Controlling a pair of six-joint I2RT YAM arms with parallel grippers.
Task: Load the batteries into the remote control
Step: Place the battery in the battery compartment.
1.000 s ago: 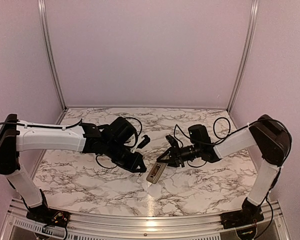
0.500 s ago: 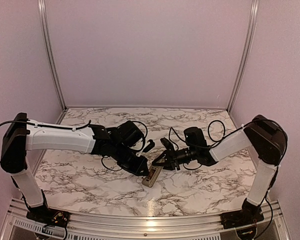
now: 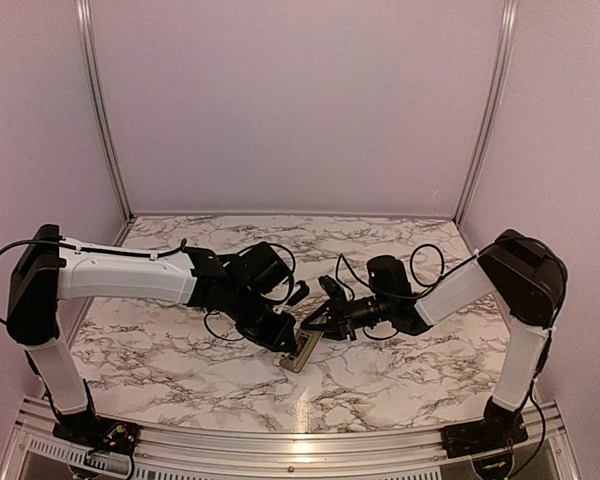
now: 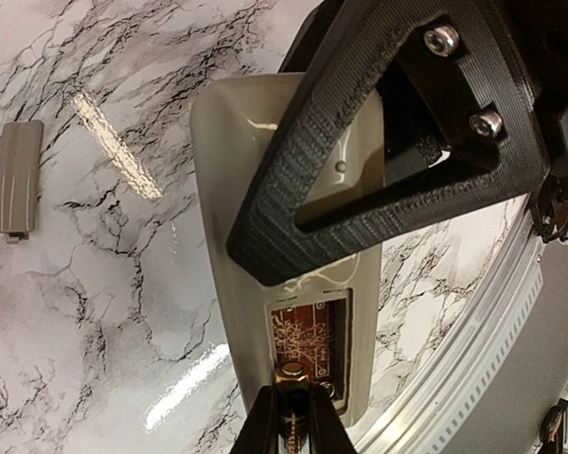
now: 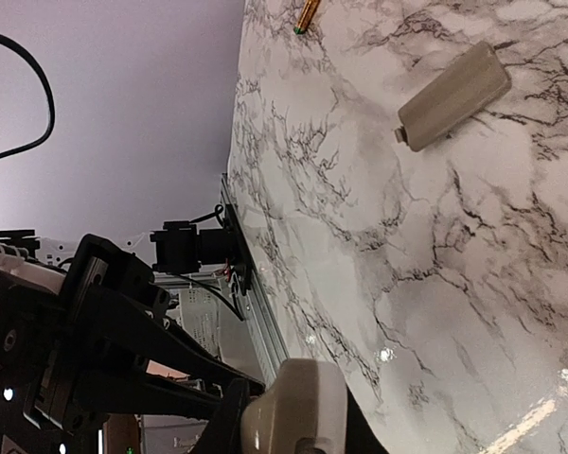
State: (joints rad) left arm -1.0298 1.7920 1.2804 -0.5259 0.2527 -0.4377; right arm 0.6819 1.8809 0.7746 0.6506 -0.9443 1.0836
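Note:
The remote control point(image 4: 237, 189) lies back-up, tilted off the marble, its battery bay point(image 4: 308, 342) open on a red circuit board. My right gripper point(image 5: 293, 424) is shut on one end of the remote control point(image 5: 298, 397); its black fingers point(image 4: 360, 170) cross the back in the left wrist view. My left gripper point(image 4: 292, 402) is shut on a gold-tipped battery point(image 4: 292, 372), whose tip sits at the bay's near edge. A second battery point(image 5: 306, 15), gold with a green end, lies far off on the table. From above, both grippers point(image 3: 283, 340) point(image 3: 310, 325) meet over the remote control point(image 3: 299, 354).
The tan rectangular cover point(image 5: 452, 96) lies flat on the marble, apart from the remote, also seen as the cover point(image 4: 17, 177). The table's metal front rail point(image 4: 473, 359) runs close beside the remote. Cables loop behind both wrists.
Both arms have drawn slightly closer together at the table's front middle. The remote has shifted slightly left and nearer, and the left gripper with its battery has come up against it.

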